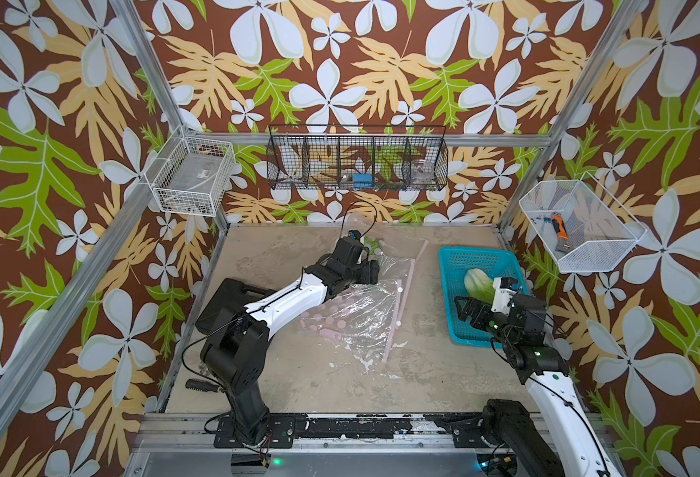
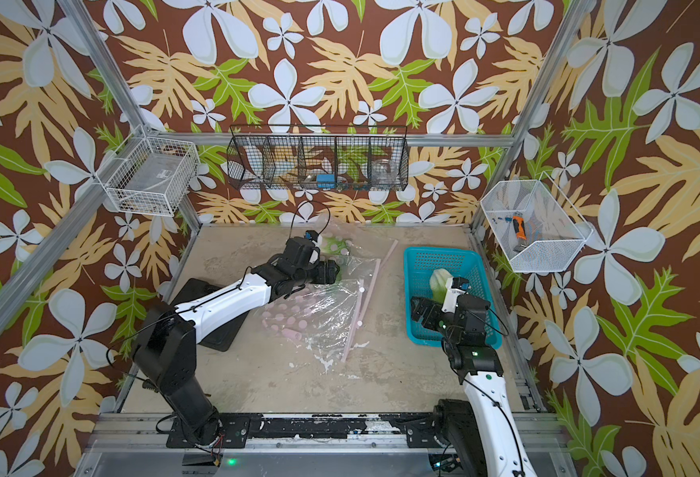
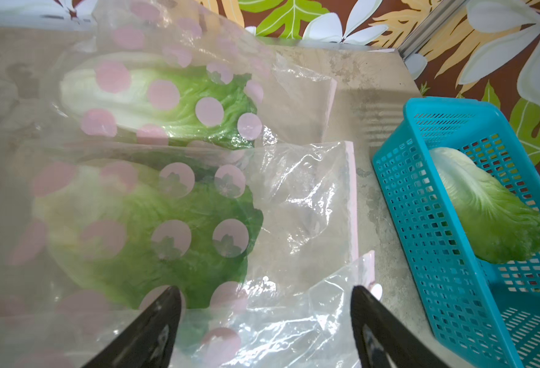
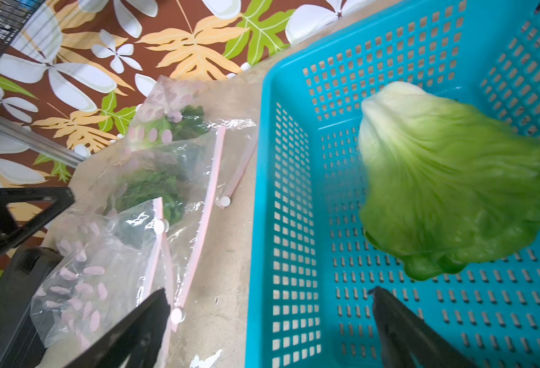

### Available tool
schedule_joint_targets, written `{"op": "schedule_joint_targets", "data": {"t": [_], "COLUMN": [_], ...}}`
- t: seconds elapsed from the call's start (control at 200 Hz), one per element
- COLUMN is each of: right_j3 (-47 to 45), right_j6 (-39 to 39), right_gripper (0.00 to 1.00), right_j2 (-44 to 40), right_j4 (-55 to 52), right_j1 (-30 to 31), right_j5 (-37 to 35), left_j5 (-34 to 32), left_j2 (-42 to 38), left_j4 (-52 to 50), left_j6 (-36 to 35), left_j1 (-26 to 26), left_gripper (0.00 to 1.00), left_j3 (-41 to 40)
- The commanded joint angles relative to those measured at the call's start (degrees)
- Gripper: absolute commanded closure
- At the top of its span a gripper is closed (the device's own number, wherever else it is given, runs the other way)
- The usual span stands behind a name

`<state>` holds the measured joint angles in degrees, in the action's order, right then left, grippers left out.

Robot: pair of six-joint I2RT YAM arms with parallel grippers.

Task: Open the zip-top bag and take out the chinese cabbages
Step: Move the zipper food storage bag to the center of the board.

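The zip-top bag [image 1: 360, 307] [image 2: 323, 314] is clear with pink dots and lies crumpled mid-table, its pink zip strips [image 1: 398, 309] parted. Two chinese cabbages [image 3: 154, 95] [image 3: 154, 239] lie in separate bags of their own beside it. A third cabbage [image 1: 477, 283] [image 4: 447, 178] lies in the blue basket [image 1: 447, 264] [image 4: 262, 159]. My left gripper [image 3: 264, 291] [image 1: 367, 270] hovers open over the bag's far part, with only loose film between its fingers. My right gripper [image 4: 268, 291] [image 1: 474, 314] stands wide open over the basket's near left rim, empty, just short of the cabbage.
A black case [image 1: 232, 297] lies under the left arm. A screwdriver handle [image 1: 203, 385] sits at the table's left front edge. Wire baskets hang on the walls: white [image 1: 191, 177], black [image 1: 356, 159], white [image 1: 579, 227].
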<state>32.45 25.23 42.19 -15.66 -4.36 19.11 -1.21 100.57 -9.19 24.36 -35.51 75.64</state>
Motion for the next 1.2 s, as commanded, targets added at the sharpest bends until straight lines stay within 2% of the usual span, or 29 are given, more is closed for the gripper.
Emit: {"op": "schedule_joint_targets", "data": {"t": [0.0, 0.185, 0.24, 0.295, 0.415, 0.746, 0.956, 1.196], "right_j3": [0.9, 0.9, 0.7, 0.6, 1.0, 1.3, 1.2, 1.7], "right_j6": [-1.2, -0.6, -0.8, -0.6, -0.7, -0.7, -0.9, -1.3], "right_gripper": [0.00, 0.04, 0.04, 0.05, 0.05, 0.07, 0.07, 0.08], "right_j2": [-0.8, -0.8, -0.9, -1.0, -0.9, -0.4, -1.4, -1.6], "right_j4": [-0.9, 1.2, 2.4, 3.5, 4.6, 5.0, 3.8, 2.6], "right_j1": [0.4, 0.6, 1.0, 1.7, 3.6, 4.5, 4.5, 4.6], "right_j5": [0.8, 4.7, 7.0, 8.5, 8.1, 8.5, 8.1, 9.5], "left_j5": [2.3, 3.9, 3.3, 2.6, 1.5, 1.3, 1.5, -0.1], "left_j2": [0.4, -3.7, -4.9, -5.8, -7.7, -11.2, -10.9, -11.5], "left_j4": [2.2, 6.4, 6.6, 6.6, 7.0, 12.0, 14.3, 12.4], "left_j6": [3.8, 8.5, 9.0, 9.5, 11.2, 16.5, 19.3, 20.1], "left_j1": [0.0, -1.9, -3.0, -4.1, -6.5, -10.7, -13.0, -16.0], "left_gripper": [0.18, 0.18, 0.08, 0.05, 0.04, 0.05, 0.05, 0.06], "left_j3": [-1.6, -10.7, -12.6, -14.3, -17.5, -28.0, -31.4, -28.2]}}
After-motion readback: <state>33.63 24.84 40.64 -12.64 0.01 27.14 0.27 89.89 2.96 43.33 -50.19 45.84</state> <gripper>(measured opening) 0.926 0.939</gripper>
